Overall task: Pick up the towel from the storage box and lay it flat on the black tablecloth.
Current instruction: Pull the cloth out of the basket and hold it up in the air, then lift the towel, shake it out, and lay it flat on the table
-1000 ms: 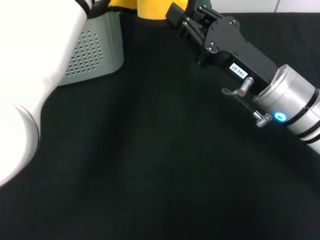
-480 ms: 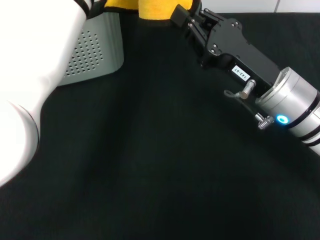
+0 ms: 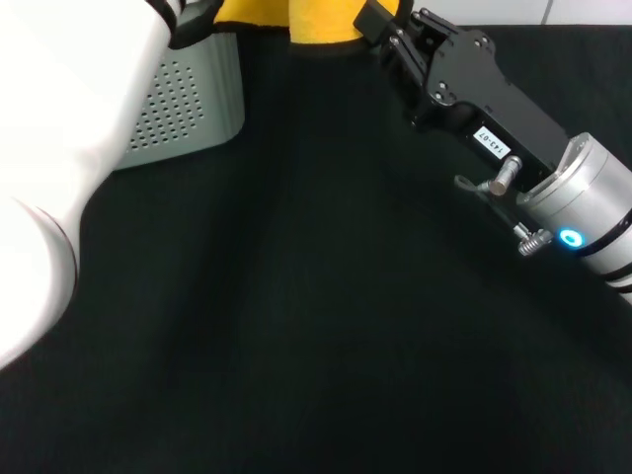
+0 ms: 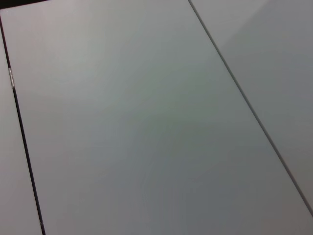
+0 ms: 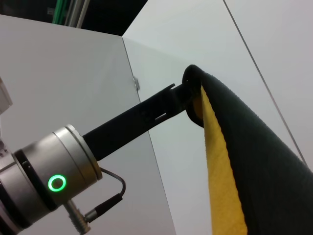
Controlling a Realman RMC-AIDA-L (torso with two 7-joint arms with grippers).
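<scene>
At the left of your head view, the left arm's white casing fills the far corner; the left gripper [image 5: 188,95] shows only in the right wrist view, where its dark fingers are pinched on the upper corner of the towel [image 5: 220,161], the cloth hanging down from that grip with its yellow face beside a dark one. Just behind the white casing stands the storage box [image 3: 193,99], light grey with rows of small round holes, resting on the black tablecloth [image 3: 296,326]. Moving right along the top edge of the head view, you see the towel's orange-yellow cloth beside the box and directly ahead of the right gripper [image 3: 378,22]. That gripper reaches in from the right side, its tip touching the towel's right edge, though you cannot tell from here whether its fingers are spread or pressed together. The left wrist view shows only pale panels with thin dark seams.
</scene>
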